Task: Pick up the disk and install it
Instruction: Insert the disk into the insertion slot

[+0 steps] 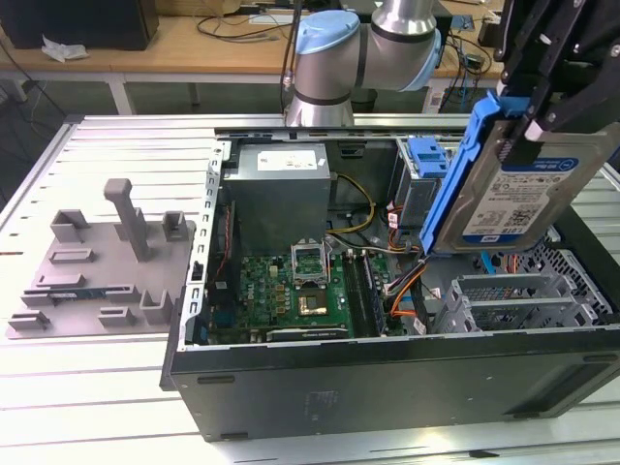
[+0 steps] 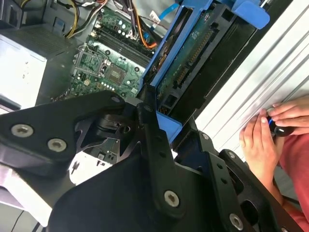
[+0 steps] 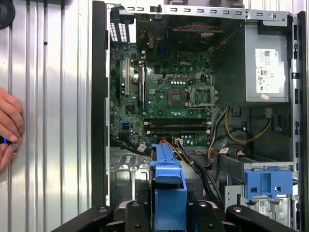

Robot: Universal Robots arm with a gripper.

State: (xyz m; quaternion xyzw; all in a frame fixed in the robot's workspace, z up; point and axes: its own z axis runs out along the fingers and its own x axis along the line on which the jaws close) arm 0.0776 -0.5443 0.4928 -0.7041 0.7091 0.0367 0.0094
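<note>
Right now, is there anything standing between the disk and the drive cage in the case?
Nothing solid that I can see. The gripper holds the disk over the open case, above the metal drive cage. Only the cables beside the cage, on the motherboard side, lie close to the disk's lower corner.

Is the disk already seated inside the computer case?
No, in the exterior view the gripper holds the disk tilted in the air above the open computer case.
</note>
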